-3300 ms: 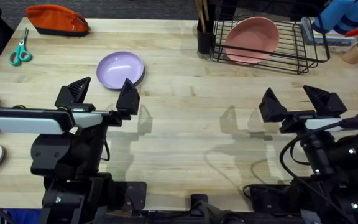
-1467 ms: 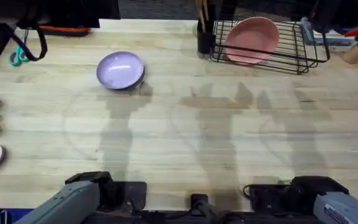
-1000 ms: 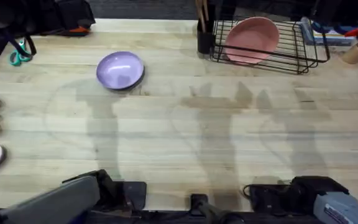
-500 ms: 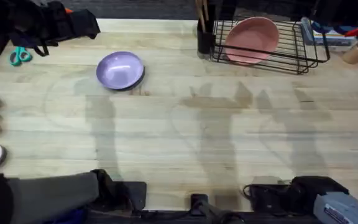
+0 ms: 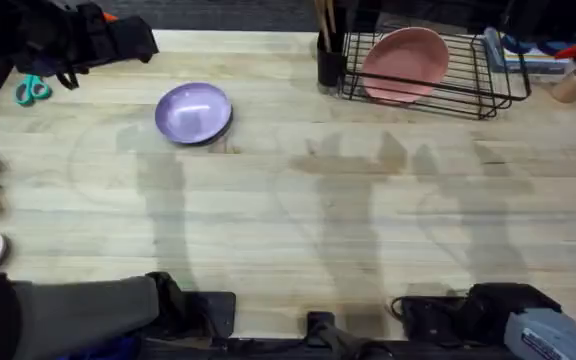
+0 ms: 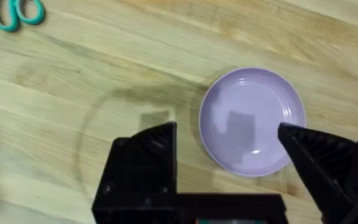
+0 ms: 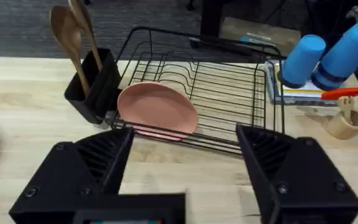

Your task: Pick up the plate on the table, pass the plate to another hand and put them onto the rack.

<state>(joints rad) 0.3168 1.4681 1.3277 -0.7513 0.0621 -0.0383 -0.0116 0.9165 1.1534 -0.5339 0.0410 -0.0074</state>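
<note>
The left gripper (image 6: pixel 227 140) has moved up to the back left of the plate (image 6: pixel 252 121), fingers open wide, ready to drop and grab.

Left claw (image 6: pixel 229 146) raised, fingers spread; right claw (image 7: pixel 185 155) likewise.

Both arms have grey, rounded link housings on black bases, and each claw (image 6: pixel 229 155) has blocky matte-black fingers.

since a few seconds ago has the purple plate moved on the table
No. The purple plate lies at the same spot on the table, the same way left of the black cup and the rack.
</note>
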